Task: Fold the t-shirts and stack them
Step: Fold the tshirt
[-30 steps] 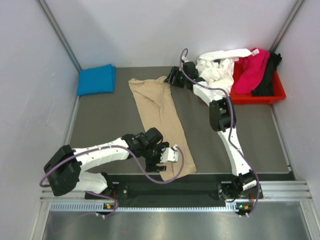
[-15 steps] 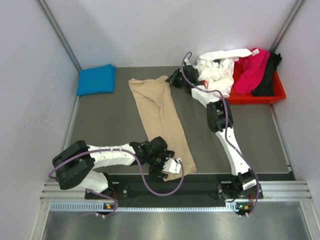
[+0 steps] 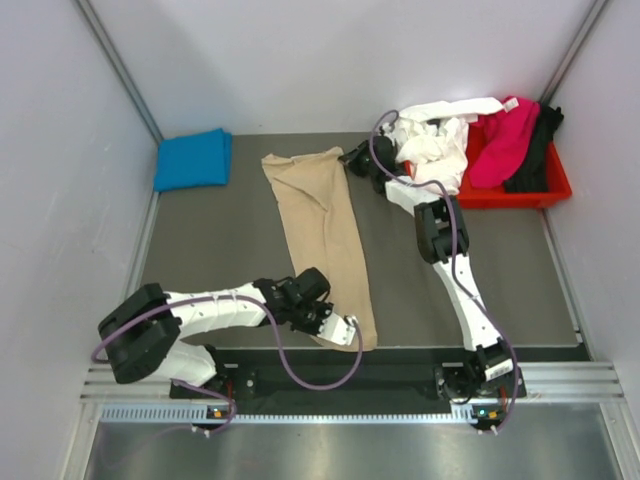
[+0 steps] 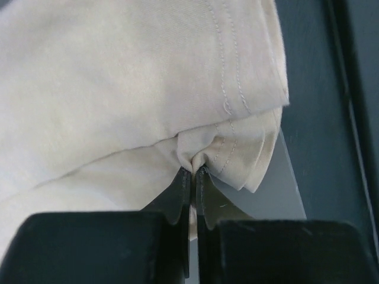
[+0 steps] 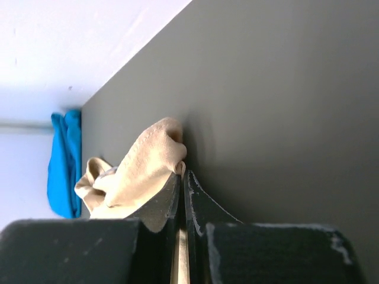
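Note:
A tan t-shirt (image 3: 322, 232) lies folded into a long strip across the dark mat, from the far middle to the near edge. My left gripper (image 3: 340, 328) is shut on its near hem, a pinch of tan cloth (image 4: 198, 155) bunched between the black fingertips. At the far end my right gripper (image 3: 352, 158) is shut on the shirt's corner, seen as a tan fold (image 5: 142, 168) rising from the jaws. A folded bright blue t-shirt (image 3: 193, 159) lies at the far left. White (image 3: 432, 140), magenta (image 3: 502, 145) and black (image 3: 535, 150) t-shirts are heaped in and over the tray.
A red plastic tray (image 3: 553, 187) stands at the far right corner against the wall. White walls close in the mat on three sides. A metal rail (image 3: 350, 380) runs along the near edge by the arm bases.
Both grippers have closed on the tan t-shirt's ends. The left gripper moved down to the near hem. The shirt's near end has pulled in slightly to the left.

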You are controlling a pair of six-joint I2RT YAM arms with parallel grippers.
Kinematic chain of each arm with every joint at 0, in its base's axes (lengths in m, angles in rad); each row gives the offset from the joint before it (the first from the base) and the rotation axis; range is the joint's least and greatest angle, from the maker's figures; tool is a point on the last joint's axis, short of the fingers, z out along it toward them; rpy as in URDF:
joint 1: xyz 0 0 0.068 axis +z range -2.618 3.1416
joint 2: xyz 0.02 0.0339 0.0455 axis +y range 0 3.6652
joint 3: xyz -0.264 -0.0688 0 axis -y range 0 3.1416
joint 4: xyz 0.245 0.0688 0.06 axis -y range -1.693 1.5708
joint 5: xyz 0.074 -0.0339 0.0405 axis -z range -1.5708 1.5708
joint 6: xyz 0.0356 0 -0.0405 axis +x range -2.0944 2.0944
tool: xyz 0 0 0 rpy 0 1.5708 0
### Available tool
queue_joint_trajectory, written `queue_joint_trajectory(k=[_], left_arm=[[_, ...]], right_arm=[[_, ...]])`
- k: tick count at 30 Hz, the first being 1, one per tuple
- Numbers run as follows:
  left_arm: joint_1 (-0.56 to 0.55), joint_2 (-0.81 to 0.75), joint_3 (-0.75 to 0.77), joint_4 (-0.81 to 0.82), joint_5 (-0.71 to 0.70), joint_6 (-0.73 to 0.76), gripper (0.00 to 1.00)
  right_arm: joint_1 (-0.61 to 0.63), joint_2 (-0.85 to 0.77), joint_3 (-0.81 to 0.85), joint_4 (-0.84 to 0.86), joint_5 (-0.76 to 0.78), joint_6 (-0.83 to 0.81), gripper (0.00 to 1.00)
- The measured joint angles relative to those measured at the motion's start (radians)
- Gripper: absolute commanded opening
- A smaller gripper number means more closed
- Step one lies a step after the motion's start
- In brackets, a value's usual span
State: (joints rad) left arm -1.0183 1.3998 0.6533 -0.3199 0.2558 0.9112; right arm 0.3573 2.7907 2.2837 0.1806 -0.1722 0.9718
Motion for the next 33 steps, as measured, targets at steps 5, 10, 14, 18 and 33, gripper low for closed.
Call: queue_joint_trajectory(k=[5,10,14,18,33], left_arm=[[0.108,-0.049,0.000,-0.130,-0.018,0.086,0.01],[0.132,-0.026,0.037,-0.200,-0.019,0.145,0.08],[0.145,0.024,0.073,-0.230,-0.015,0.171,0.37],[0.157,0.024,0.085,-0.266,-0.014,0.173,0.52],[0.158,-0.242,0.090,-0.441,0.079,0.085,0.62]], right_arm=[[-0.017,-0.070,-0.105,0.013,0.085,0.006,0.00],[-0.033,-0.080,-0.117,0.012,0.128,-0.002,0.00],[-0.034,-0.080,-0.117,0.013,0.138,-0.006,0.27],[-0.034,-0.094,-0.116,0.027,0.146,-0.019,0.50],[0.006,-0.577,-0.550,-0.115,0.119,-0.235,0.73]])
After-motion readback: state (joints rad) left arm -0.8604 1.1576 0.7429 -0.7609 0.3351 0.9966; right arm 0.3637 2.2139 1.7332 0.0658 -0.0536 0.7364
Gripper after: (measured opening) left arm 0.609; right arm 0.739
